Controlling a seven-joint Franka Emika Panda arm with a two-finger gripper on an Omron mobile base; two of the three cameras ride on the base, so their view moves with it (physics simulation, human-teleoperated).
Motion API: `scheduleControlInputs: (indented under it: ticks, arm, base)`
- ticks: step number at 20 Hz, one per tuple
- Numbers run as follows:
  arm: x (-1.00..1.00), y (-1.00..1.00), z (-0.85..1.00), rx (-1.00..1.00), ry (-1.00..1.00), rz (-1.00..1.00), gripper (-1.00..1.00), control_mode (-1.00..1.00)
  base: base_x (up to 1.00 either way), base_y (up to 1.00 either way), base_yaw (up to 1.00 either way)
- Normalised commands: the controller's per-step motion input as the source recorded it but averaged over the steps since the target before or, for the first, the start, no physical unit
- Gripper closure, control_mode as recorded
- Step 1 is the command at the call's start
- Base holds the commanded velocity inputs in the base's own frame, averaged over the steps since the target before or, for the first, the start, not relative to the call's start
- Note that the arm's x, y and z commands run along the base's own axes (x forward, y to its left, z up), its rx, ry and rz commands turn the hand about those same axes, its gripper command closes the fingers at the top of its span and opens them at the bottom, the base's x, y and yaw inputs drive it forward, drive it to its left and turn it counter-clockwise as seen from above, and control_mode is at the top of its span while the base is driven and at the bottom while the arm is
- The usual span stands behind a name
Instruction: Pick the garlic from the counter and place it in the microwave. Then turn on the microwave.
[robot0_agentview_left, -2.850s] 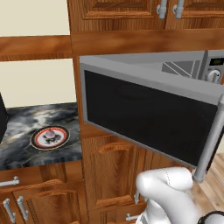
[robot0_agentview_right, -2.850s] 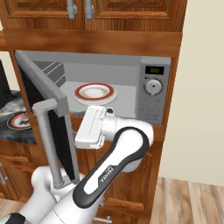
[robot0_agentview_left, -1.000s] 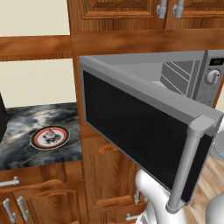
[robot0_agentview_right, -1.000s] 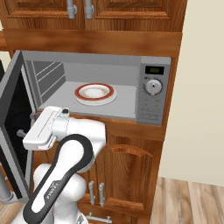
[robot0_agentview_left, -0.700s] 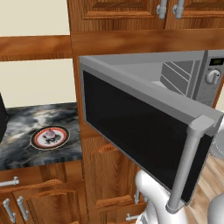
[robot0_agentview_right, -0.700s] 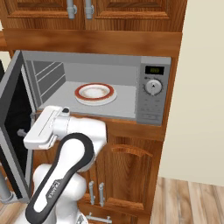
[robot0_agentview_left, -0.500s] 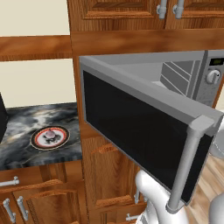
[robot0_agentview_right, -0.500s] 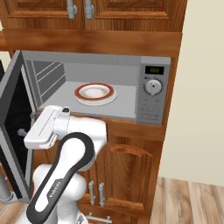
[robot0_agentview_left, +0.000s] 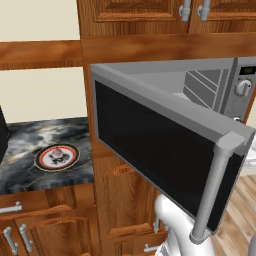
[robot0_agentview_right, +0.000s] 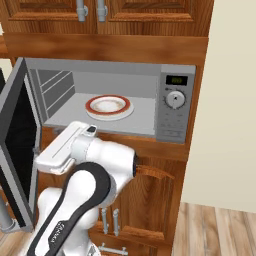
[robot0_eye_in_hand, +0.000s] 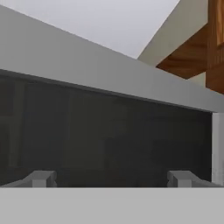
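Observation:
The garlic (robot0_agentview_left: 57, 152), a small pinkish bulb, sits on a red-rimmed plate (robot0_agentview_left: 44, 160) on the dark marble counter (robot0_agentview_left: 25, 140), left of the microwave (robot0_agentview_left: 200, 85). The microwave's black glass door (robot0_agentview_left: 155, 160) stands wide open, its bar handle (robot0_agentview_left: 212, 192) towards the camera. My gripper (robot0_eye_in_hand: 111, 179) is open with nothing between its fingertips (robot0_eye_in_hand: 41, 178), and it faces the inner side of the door (robot0_agentview_right: 17, 145) from close by. My hand (robot0_agentview_right: 62, 149) hovers just below the microwave's opening, far from the garlic.
Inside the microwave lies a second red-rimmed plate (robot0_agentview_right: 108, 106). A round knob (robot0_agentview_right: 174, 99) sits on the right control panel. Wooden cabinets (robot0_agentview_right: 150, 200) lie above and below. The open door juts out between my arm and the counter.
Since the oldest frames the door has swung further open and my hand has moved left with it. Over the last second only my arm has moved.

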Motion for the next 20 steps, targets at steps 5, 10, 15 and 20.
scheduleControlInputs:
  ticks: [5, 10, 15, 20]
  arm:
    - [-0.76, -0.63, 0.0, 0.02, 0.0, -0.38, -1.0, -1.0]
    - [-0.93, -0.47, 0.0, 0.04, 0.0, -0.45, -1.0, -1.0]
    - [-0.66, -0.15, 0.0, 0.03, 0.0, -0.52, -1.0, -1.0]
    - [-0.17, 0.03, 0.0, 0.0, 0.0, -0.3, -1.0, -1.0]
  base:
    - [0.0, 0.0, 0.0]
    - [0.0, 0.0, 0.0]
    - [0.0, 0.0, 0.0]
    - [0.0, 0.0, 0.0]
